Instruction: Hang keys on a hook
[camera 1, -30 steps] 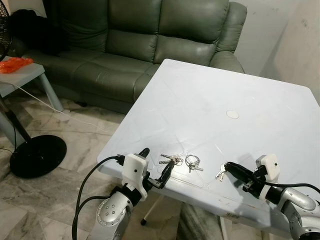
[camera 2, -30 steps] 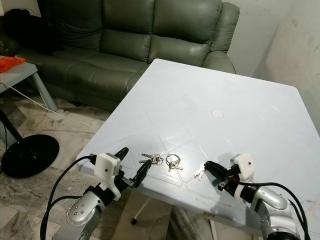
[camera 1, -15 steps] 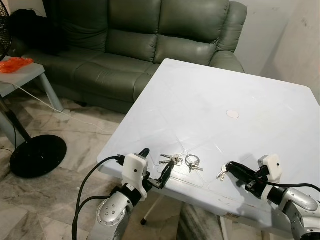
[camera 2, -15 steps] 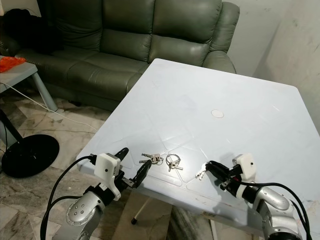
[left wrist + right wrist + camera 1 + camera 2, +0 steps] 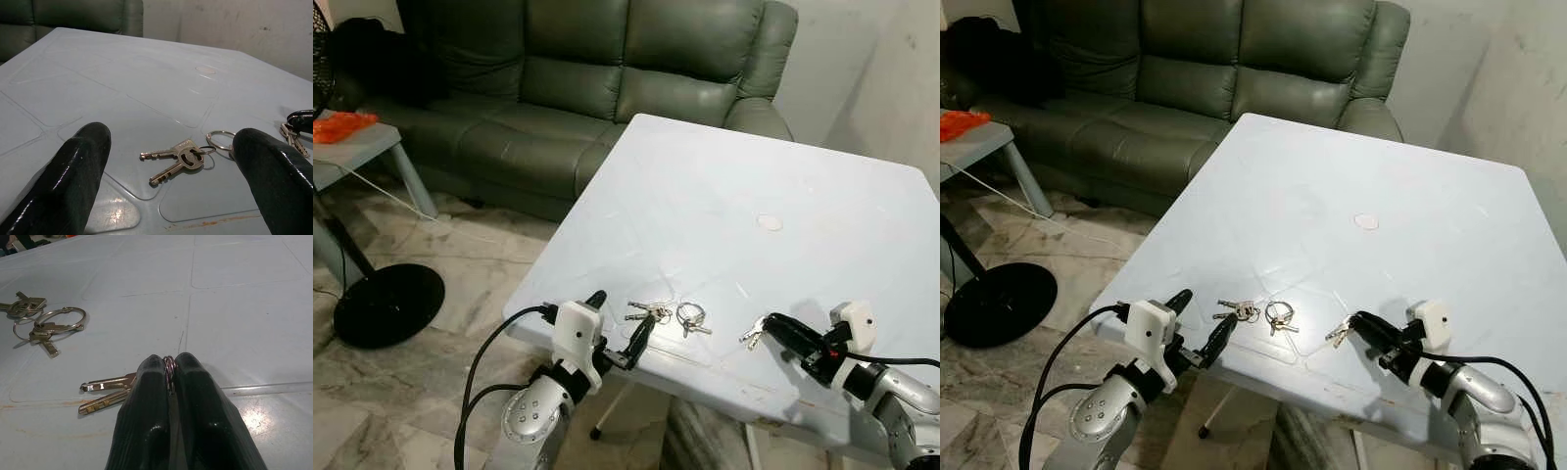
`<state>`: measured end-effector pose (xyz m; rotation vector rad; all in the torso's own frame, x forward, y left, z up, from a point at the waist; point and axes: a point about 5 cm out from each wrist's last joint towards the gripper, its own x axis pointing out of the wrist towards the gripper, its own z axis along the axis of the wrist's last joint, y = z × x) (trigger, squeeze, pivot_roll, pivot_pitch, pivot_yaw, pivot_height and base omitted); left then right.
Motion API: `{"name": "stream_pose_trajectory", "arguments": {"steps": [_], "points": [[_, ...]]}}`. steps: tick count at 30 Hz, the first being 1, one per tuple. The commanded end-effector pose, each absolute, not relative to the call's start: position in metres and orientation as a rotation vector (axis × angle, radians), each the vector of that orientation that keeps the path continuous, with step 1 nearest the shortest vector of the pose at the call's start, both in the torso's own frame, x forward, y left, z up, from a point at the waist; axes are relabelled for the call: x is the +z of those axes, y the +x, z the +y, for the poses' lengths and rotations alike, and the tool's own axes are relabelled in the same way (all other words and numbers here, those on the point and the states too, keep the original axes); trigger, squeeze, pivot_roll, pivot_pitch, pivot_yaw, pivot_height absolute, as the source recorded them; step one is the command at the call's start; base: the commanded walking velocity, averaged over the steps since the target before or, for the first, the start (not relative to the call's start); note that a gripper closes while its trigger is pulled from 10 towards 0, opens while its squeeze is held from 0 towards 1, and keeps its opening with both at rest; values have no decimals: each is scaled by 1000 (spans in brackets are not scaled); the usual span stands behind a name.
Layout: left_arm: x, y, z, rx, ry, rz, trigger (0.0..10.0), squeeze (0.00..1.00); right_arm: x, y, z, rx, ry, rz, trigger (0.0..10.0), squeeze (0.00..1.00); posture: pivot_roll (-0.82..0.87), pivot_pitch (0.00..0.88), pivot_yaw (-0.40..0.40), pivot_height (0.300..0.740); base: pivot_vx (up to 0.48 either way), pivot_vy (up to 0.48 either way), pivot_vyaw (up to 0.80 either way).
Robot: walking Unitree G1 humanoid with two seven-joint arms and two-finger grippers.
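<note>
1. Right wrist view: the right gripper (image 5: pixel 168 369) is clenched on the ring of a small bunch of keys (image 5: pixel 105 391), whose two blades lie on the pale blue counter (image 5: pixel 244 308).
2. Two more key sets rest on the counter near its front edge: a key set with a large ring (image 5: pixel 691 317) and, just beside it on the robot's left, a second key set (image 5: pixel 644 312).
3. From the head camera, the right gripper (image 5: pixel 771 324) sits low over the counter, to the right of both loose sets, with its keys at the fingertips.
4. The left gripper (image 5: pixel 619 323) is released, fingers spread wide, at the counter's front edge just before the second key set.
5. A green sofa (image 5: pixel 607 78) stands behind the counter, and a black fan base (image 5: pixel 386 304) sits on the marble floor to the left.
</note>
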<state>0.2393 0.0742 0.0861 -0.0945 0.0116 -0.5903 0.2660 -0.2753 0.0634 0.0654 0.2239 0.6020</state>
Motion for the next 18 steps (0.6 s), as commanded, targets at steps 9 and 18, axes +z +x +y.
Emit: {"name": "stream_pose_trajectory", "arguments": {"steps": [9, 18], "points": [[90, 239, 70, -613, -94, 2, 10000, 0, 64, 262, -282, 608, 44, 244, 10000, 0, -26, 54, -69, 740, 0, 0, 0], [90, 238, 70, -615, -95, 2, 10000, 0, 63, 264, -283, 582, 13, 258, 10000, 0, -25, 51, -70, 740, 0, 0, 0]]}}
